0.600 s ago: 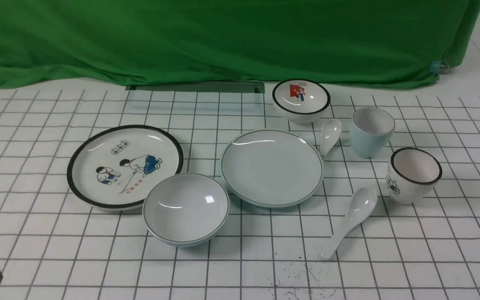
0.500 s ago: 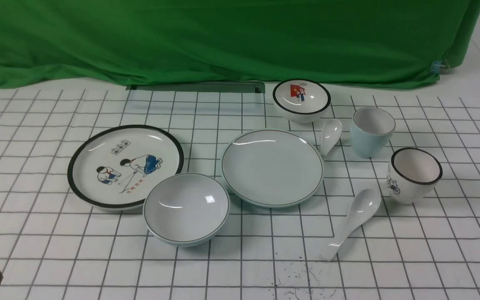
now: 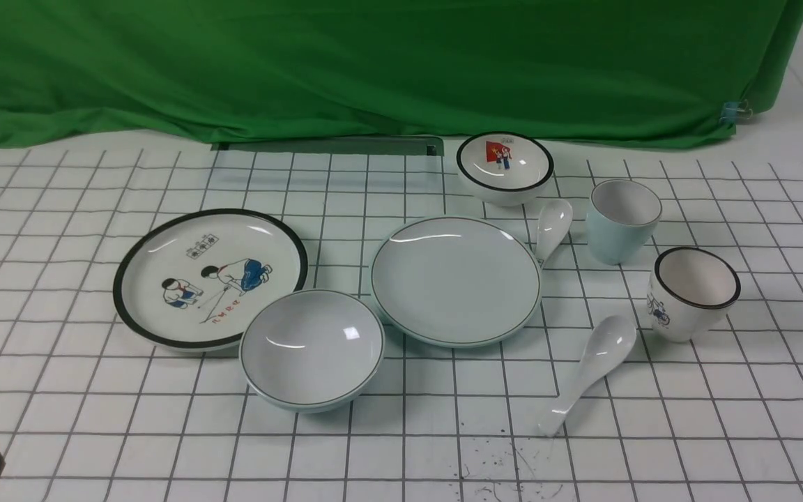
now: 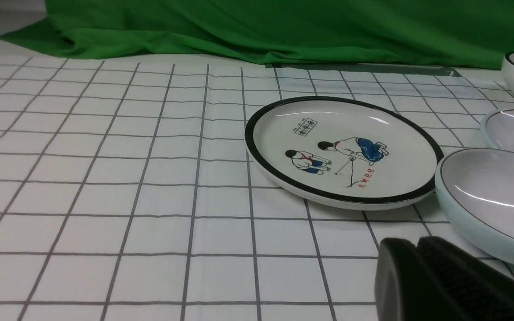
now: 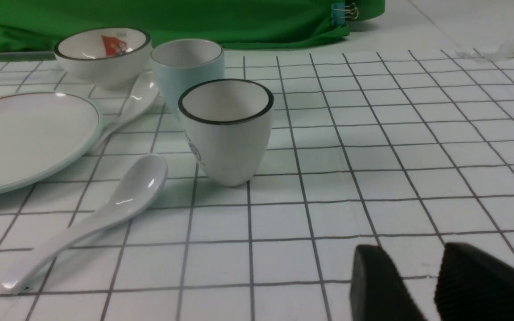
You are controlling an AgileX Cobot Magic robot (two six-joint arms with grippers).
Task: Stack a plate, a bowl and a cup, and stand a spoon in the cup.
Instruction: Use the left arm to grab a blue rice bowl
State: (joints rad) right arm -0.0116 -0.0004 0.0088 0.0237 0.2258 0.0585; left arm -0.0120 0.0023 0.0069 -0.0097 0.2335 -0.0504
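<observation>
The left hand (image 4: 417, 244) is low over the worktop (image 4: 105, 178), at its near left corner. Its two black fingers are pressed together and hold nothing. It points along the surface toward the bowl (image 4: 493, 196), which is near it but apart from it. The cartoon plate (image 4: 344, 149) lies further on.

The right hand (image 5: 417, 256) is also low, on the right side, and the front view does not show it. Its fingers are spread, and only a strip of the checked worktop shows between them. In front of it stands the black-rimmed cup (image 5: 225, 129), and the near spoon (image 5: 105, 214) lies scoop up just beside that cup.

The plate (image 3: 455, 281) lies flat in the middle with nothing on it. The bowl sits just beside its near left edge, upright. The cup (image 3: 621, 222) stands upright to the far right of the plate, apart from it. The far spoon (image 3: 553, 226) lies between them, with its handle at the plate's rim. The picture bowl (image 3: 505, 167) stands behind the plate, before the green cloth (image 3: 373, 63).
</observation>
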